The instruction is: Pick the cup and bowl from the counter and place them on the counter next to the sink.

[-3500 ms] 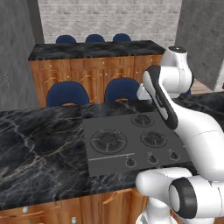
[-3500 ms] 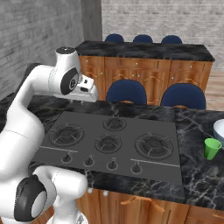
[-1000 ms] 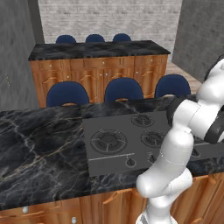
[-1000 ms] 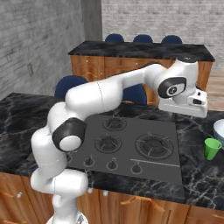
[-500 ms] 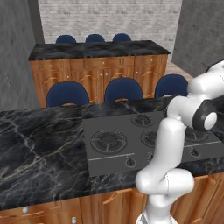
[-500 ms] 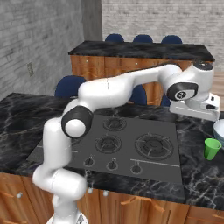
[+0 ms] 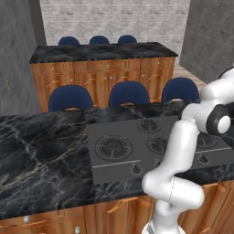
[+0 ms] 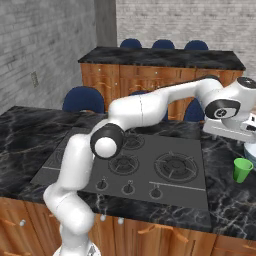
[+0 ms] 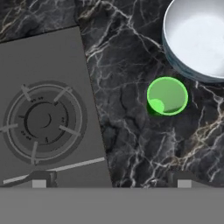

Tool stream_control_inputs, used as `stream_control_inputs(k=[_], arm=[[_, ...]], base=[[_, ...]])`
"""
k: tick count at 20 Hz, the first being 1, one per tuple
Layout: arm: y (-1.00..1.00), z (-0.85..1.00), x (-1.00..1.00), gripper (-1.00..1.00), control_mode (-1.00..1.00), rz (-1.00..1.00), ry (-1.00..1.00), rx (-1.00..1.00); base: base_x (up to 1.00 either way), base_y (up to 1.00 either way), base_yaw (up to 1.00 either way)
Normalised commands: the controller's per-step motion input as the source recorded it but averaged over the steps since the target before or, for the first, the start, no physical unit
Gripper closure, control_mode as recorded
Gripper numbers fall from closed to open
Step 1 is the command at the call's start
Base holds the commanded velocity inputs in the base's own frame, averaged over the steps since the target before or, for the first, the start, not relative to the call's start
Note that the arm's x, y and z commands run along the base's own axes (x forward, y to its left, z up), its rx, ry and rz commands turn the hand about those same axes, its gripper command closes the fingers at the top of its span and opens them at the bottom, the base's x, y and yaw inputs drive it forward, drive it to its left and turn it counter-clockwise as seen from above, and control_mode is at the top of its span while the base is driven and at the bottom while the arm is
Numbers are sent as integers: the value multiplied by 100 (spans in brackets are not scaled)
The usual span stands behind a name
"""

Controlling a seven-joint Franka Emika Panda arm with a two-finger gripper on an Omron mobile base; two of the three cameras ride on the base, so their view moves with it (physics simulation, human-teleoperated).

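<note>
The arm has been swung from over the stovetop (image 8: 145, 167) out to the right end of the counter (image 9: 131, 144). The bowl (image 9: 197, 39) is seen just beside the cup (image 9: 167, 96), which stands upright on the marble. The gripper (image 9: 111, 183) is held above with fingers spread wide, nothing between them; the cup lies ahead and right of the gap.

On the counter (image 8: 30, 130) the stovetop (image 8: 150, 170) is sitting in the middle, with the cup (image 8: 242, 170) standing upright to its right — apart from its edge. In the hand view the cup (image 9: 167, 96) is sitting just beside the bowl (image 9: 197, 37), not quite touching, between it and the stovetop (image 9: 43, 113). Behind the counter, chairs (image 7: 128, 93) are lining up before a second counter (image 7: 100, 51) — more chairs (image 7: 98, 40) are standing behind that.
</note>
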Motion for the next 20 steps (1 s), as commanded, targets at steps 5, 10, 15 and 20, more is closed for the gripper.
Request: stream_control_inputs(k=[5, 10, 15, 20], arm=[[0, -57, 39, -100, -100, 3, 4, -1], [-3, -45, 28, -100, -100, 1, 7, -9], [-12, -41, 10, -100, -100, 1, 9, -12], [-19, -27, 9, -100, -100, 1, 3, -3]], base=[[0, 0, 0], [0, 0, 0], [0, 0, 0], [0, 0, 0]])
